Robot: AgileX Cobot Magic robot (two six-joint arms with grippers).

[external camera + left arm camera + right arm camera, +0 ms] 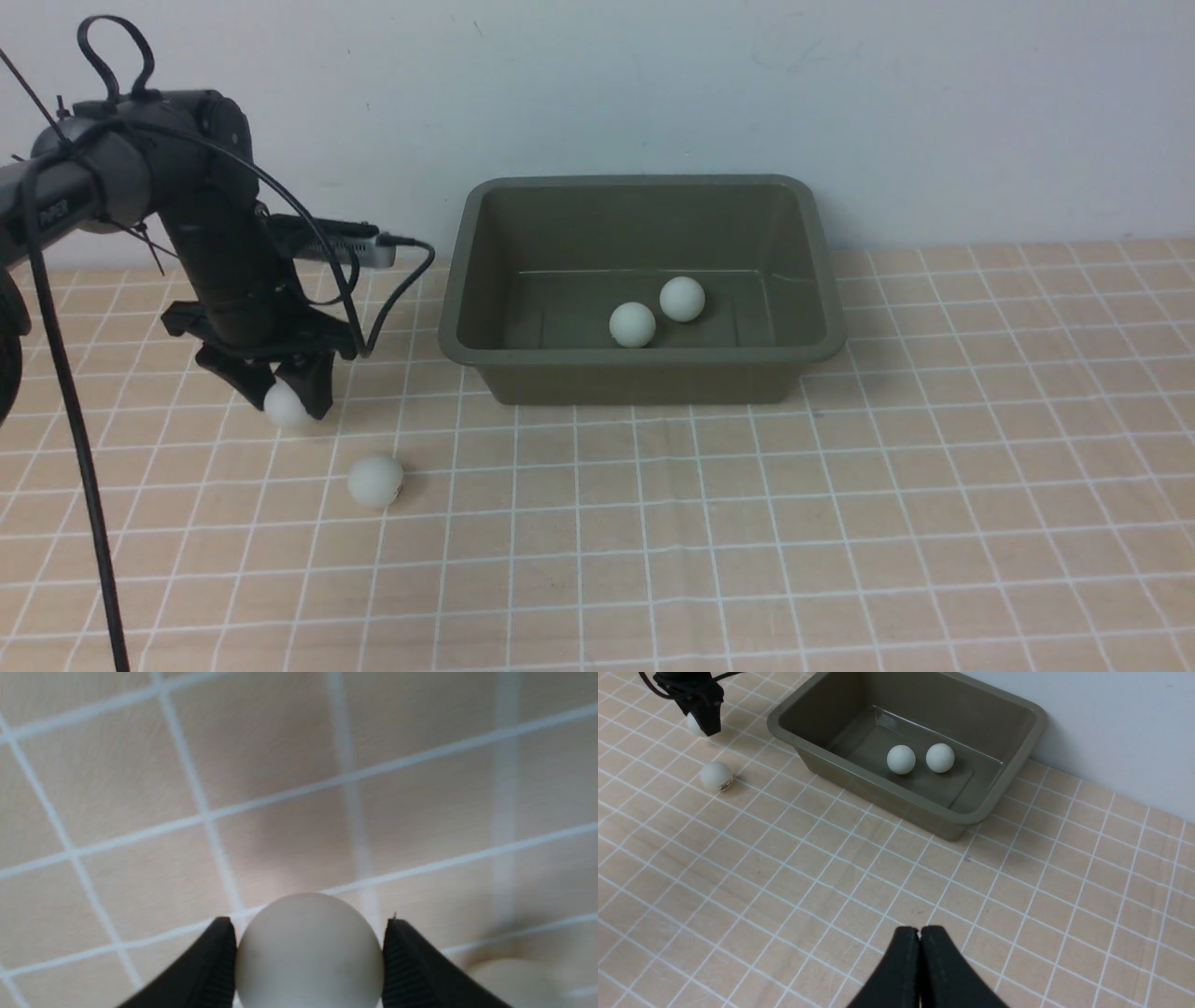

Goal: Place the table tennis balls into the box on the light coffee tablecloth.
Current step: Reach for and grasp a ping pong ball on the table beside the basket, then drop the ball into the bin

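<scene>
I'm gripping the first ball (308,952) in my left gripper (288,401), left of the front view, pads (219,961) pressing both its sides so it isn't rolling off. The loose ball (375,482) is lying just below-right on the light coffee tablecloth (840,513), waiting. The front ball (632,324) and rear ball (682,299) are sitting inside the box (644,383), centre frame. My right gripper (920,933) is hanging closed, holding nothing.

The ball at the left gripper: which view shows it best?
Left wrist view: the ball is large and close, the left gripper closed on its sides. Front view: the ball is partly hidden behind a finger. Right wrist view: the ball is tiny, mostly hidden.
</scene>
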